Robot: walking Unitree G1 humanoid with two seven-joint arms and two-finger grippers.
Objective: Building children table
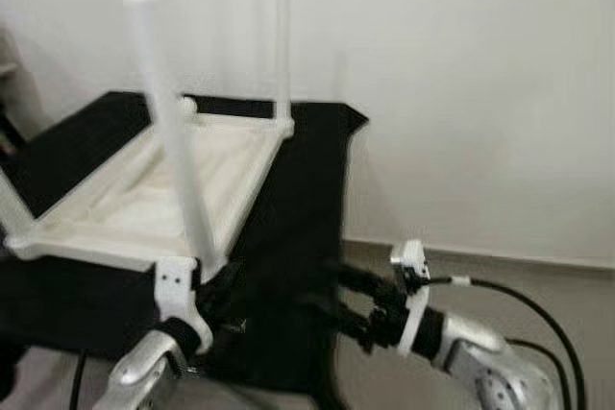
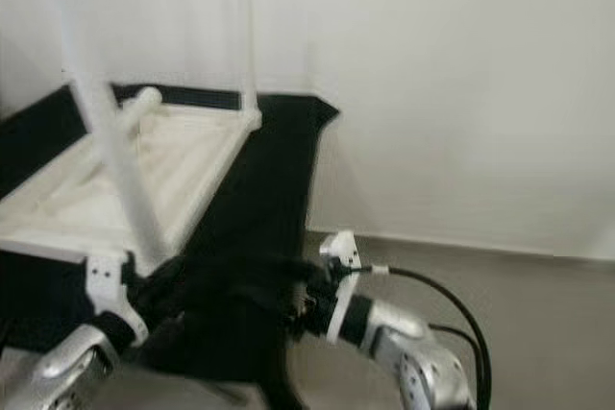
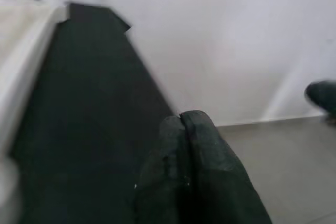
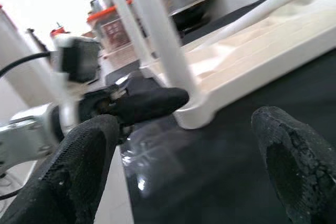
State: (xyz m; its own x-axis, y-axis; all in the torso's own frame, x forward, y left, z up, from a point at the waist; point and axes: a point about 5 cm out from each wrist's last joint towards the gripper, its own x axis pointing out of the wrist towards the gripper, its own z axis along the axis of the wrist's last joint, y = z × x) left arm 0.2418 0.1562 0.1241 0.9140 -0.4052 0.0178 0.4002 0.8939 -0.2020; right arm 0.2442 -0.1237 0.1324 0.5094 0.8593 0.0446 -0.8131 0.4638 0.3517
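Black cloth (image 1: 307, 189), upturned white table (image 1: 144, 194), left fingers (image 3: 194, 145) clenched, right fingers (image 4: 294, 150) released

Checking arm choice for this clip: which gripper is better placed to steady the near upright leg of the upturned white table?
Probably the left gripper: its shut fingers sit right by the base of the near leg, while the right gripper hangs open off the table's corner.

Head stereo pair: looks forward and down from above, mid-range, onto upturned white table (image 1: 154, 189) on black cloth (image 1: 298, 199), wall behind. Left wrist view: close, looks along closed fingers (image 3: 191, 145) over cloth toward wall. Right wrist view: low, close, between spread fingertips (image 4: 294, 150), facing left gripper (image 4: 152, 100) at table's corner leg. All views share cloth and table edge.
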